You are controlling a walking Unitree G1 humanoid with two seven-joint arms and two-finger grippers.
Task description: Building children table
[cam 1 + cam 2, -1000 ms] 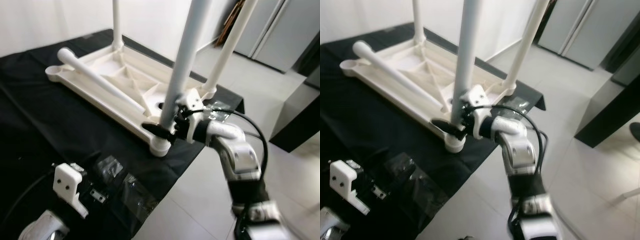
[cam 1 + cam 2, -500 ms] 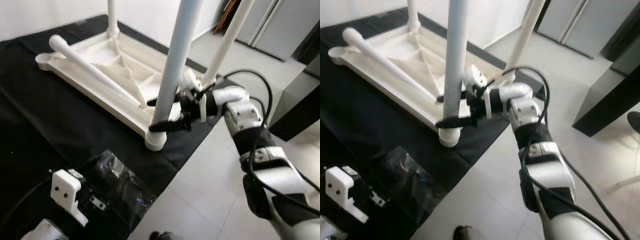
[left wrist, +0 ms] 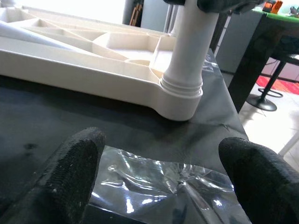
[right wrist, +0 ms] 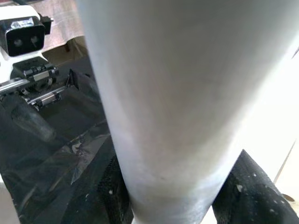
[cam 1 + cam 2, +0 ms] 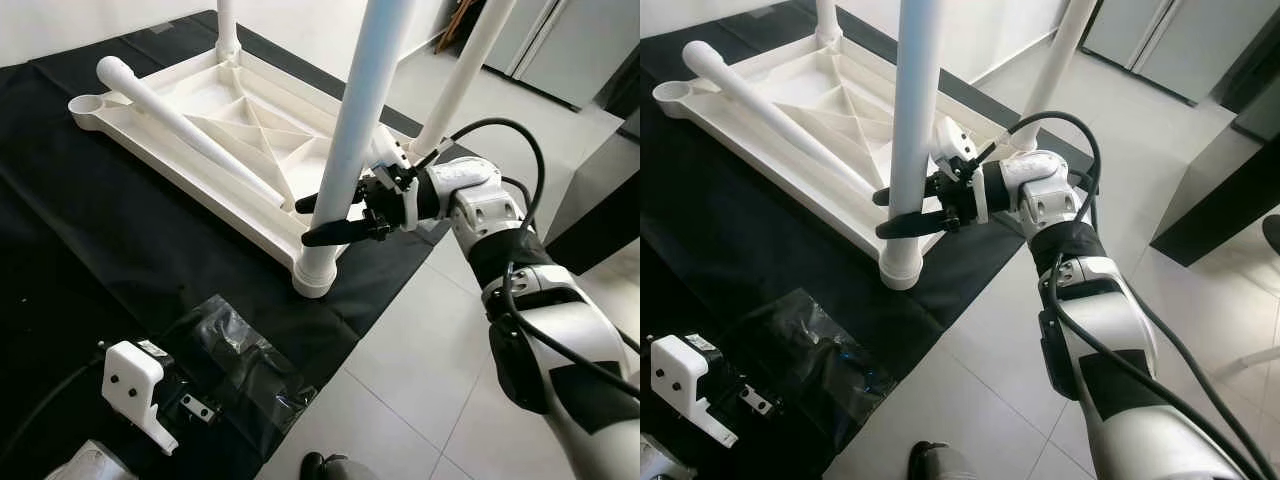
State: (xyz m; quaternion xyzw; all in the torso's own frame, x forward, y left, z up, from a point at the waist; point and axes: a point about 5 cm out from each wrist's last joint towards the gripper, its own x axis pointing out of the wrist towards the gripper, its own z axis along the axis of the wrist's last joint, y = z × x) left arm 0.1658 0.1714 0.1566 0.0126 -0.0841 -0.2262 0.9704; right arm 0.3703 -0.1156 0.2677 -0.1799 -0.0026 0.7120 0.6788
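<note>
The right gripper [image 5: 322, 220] clamps the stiff, smooth table leg [image 5: 352, 140] between its jaws, low near the socket, where leverage looks best.

table legs' [image 5: 372, 90] tops cut off

The right arm [image 5: 520, 290] is built of rounded silver shells joined by black bands, with a broad black panel near the shoulder. A black cable [image 5: 500, 130] loops up from the wrist and back down along the forearm. At the wrist sits a white block [image 5: 952, 140] with small dark screws and thin wires. The right gripper [image 5: 335, 217] has two long, slim black fingers. The left gripper [image 3: 159, 186] has fingertips [image 3: 74, 163] of black, finely pebbled rubber, and its wrist carries a white housing [image 5: 135, 385] with two round holes.
</note>
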